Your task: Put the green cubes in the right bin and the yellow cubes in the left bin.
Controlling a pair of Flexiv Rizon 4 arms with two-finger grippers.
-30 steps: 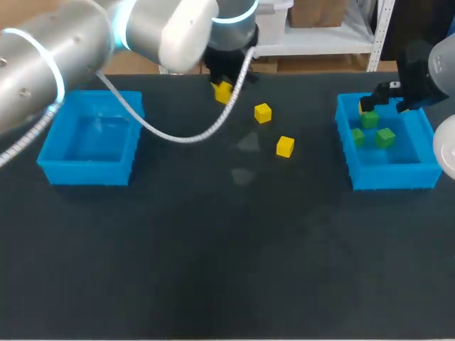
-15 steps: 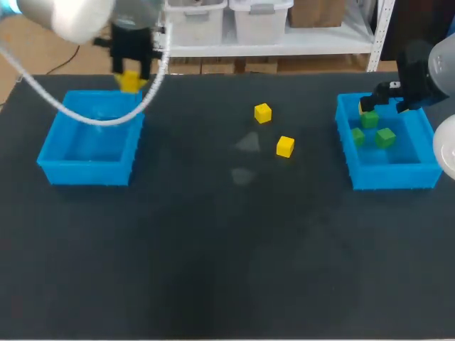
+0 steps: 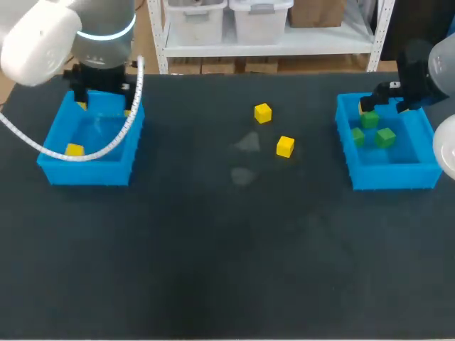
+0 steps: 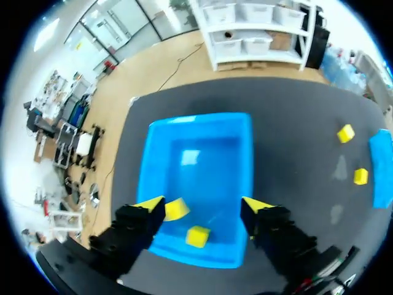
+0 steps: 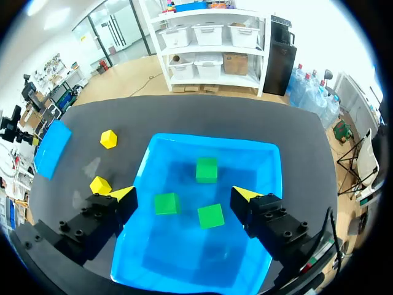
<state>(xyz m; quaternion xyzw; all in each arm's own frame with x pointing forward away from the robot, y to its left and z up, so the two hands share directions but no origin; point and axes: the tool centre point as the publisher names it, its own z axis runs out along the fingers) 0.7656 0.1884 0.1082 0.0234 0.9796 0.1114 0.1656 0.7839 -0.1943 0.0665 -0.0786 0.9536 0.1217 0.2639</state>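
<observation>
Three green cubes lie in right bin | two yellow cubes lie in left bin | two yellow cubes rest on counter between the bins | left tool wide open, empty, above left bin | right tool wide open, empty, above right bin

A table is seen, covered from edge to edge by a dark, almost black surface with a matt finish. Two pale grey smudges are found on it, a little beyond its middle. The farther smudge is roughly triangular and lies towards the table's far edge. The nearer smudge is fainter and more rounded, and is set close to the first but apart from it. The wide front part of the surface is shown plain and evenly dark.
</observation>
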